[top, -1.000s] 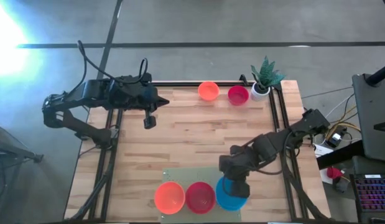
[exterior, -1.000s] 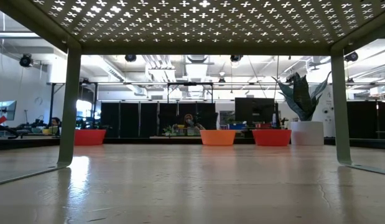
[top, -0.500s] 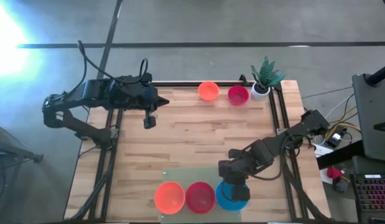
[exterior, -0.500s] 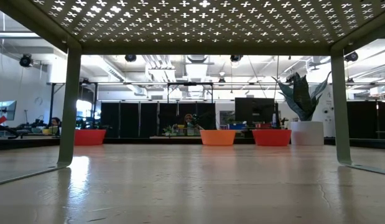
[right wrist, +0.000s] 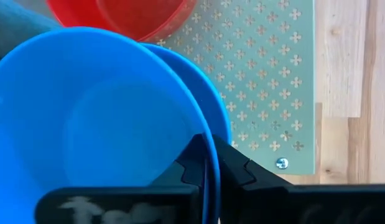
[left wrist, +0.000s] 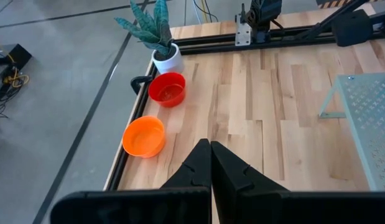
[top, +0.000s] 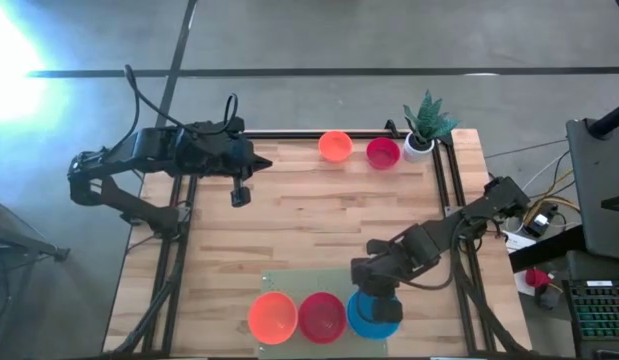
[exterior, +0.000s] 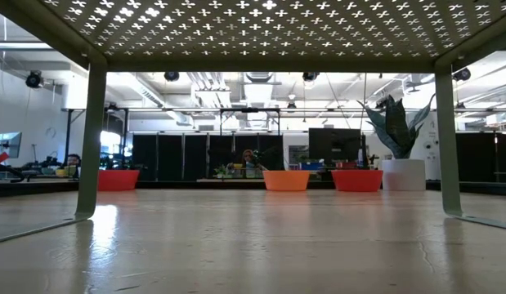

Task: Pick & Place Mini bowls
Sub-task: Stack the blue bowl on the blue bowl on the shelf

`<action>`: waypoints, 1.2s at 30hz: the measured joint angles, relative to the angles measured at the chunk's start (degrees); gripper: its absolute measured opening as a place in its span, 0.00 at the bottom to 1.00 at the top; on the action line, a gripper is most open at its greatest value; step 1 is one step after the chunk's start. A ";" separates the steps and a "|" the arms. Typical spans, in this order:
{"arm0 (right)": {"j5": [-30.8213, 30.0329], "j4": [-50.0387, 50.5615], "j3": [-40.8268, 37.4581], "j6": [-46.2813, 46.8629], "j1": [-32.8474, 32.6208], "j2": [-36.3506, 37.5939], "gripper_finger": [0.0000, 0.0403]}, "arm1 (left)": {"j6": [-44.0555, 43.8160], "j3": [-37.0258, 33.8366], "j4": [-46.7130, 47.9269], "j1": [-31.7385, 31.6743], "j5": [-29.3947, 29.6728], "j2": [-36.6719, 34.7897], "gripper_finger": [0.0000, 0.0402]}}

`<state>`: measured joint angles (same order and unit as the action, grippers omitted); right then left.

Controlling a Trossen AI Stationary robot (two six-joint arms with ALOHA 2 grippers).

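Observation:
On the green perforated plate (top: 289,282) at the table's near edge stand an orange mini bowl (top: 272,315), a red one (top: 322,316) and a blue one (top: 374,318). My right gripper (top: 375,298) is above the blue bowl (right wrist: 105,124) and shut on it. A second blue bowl (right wrist: 218,109) lies right under the held one. At the far edge rest another orange bowl (top: 335,146) and another red bowl (top: 383,153). My left gripper (top: 241,196) hangs shut over the far left of the table, touching nothing. My right gripper pinches the blue bowl's rim (right wrist: 208,146), one finger (right wrist: 191,160) inside the bowl and one (right wrist: 236,167) outside. The fingers come steeply from above. The bowl sits tilted in the second blue bowl; whether it rests there I cannot tell.
A small white pot with a green plant (top: 422,128) stands at the far right corner, beside the red bowl. Black frame rails (top: 444,190) run along the table's left, right and far sides. Bare wood (top: 319,220) lies between the plate and the far bowls.

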<state>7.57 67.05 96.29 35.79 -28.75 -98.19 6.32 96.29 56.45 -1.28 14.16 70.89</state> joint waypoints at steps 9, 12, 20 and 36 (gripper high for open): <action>-0.02 -0.17 0.00 0.02 0.00 0.04 0.20 | -0.01 0.00 0.00 0.00 0.01 0.00 0.00; -0.02 -0.22 0.00 0.02 0.00 0.04 0.24 | -0.01 0.00 0.00 0.00 -0.01 0.00 0.00; 0.00 -0.36 0.78 0.00 0.00 0.09 0.28 | -0.03 0.00 0.00 0.00 0.00 0.00 0.00; 0.40 0.22 6.52 -2.65 0.02 0.31 0.21 | 0.73 0.00 -0.02 0.00 0.01 0.00 0.00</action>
<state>7.98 67.26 102.81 33.14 -28.73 -97.89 7.05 96.29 56.43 -1.28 14.17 70.89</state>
